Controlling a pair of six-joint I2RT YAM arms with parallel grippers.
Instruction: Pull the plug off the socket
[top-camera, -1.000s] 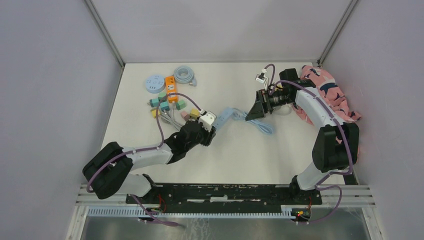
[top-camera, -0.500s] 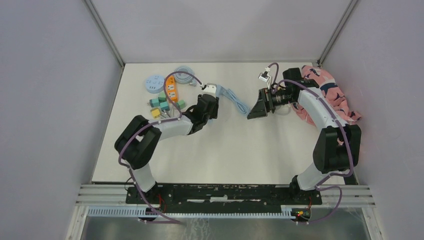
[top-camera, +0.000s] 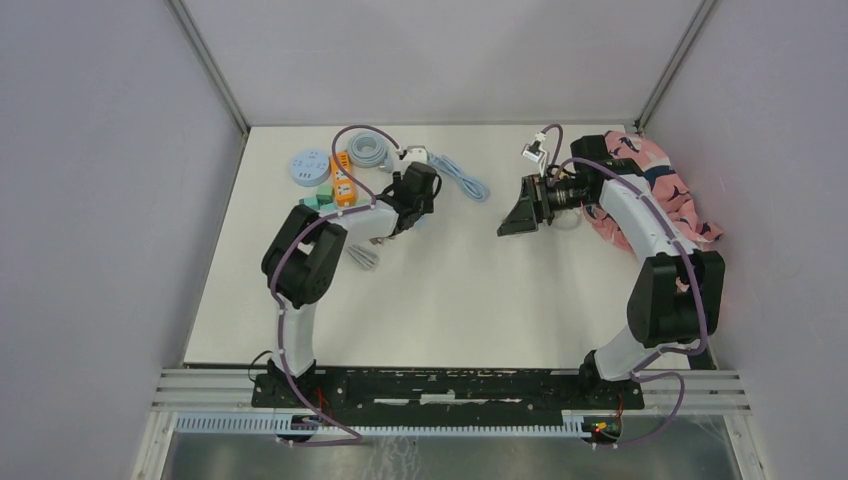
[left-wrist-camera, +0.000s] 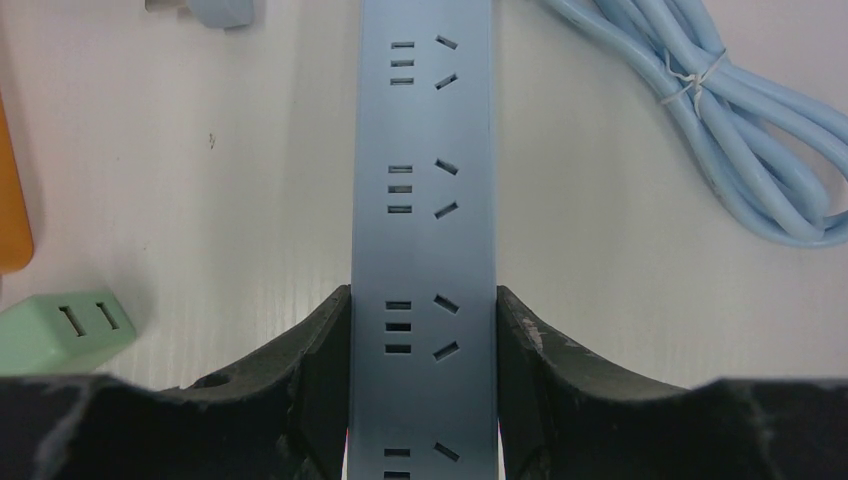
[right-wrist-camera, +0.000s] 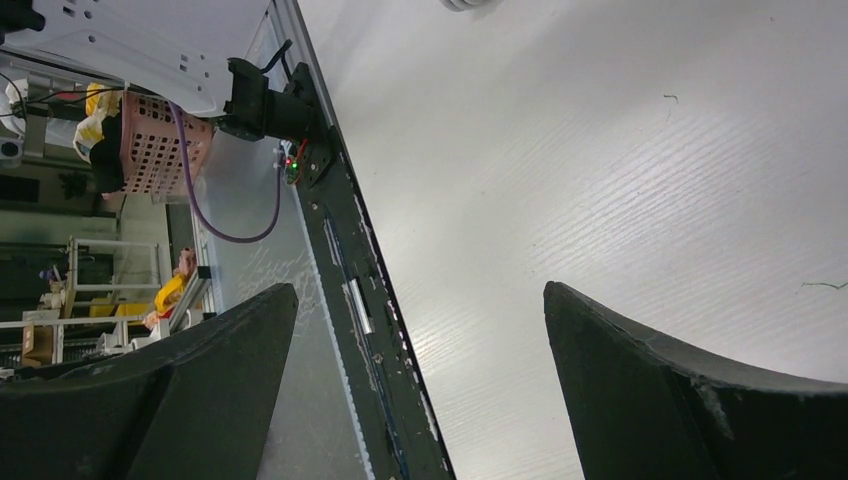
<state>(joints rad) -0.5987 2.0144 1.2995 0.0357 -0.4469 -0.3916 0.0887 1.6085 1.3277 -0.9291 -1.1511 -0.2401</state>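
The socket is a long light-blue power strip (left-wrist-camera: 423, 150) lying flat on the white table. My left gripper (left-wrist-camera: 423, 300) is shut on its sides, and every outlet I can see on it is empty. Its blue cable (left-wrist-camera: 720, 130) loops off to the right, and shows as the cable (top-camera: 462, 182) from above. In the top view my left gripper (top-camera: 416, 190) covers the strip at the far centre-left. A loose green plug (left-wrist-camera: 68, 325) lies just left of the strip. My right gripper (top-camera: 515, 218) hovers open at centre-right with nothing between its fingers (right-wrist-camera: 640, 380).
A pile sits at the far left: a round blue socket (top-camera: 308, 166), an orange strip (top-camera: 342, 180), a coiled cable (top-camera: 368, 150), green plugs (top-camera: 318, 200) and grey plugs (top-camera: 365, 258). A pink cloth (top-camera: 665, 190) lies at the right edge.
My left arm has carried the blue strip from the table's middle toward the far side, beside the pile, its cable trailing along. The right gripper has barely moved.
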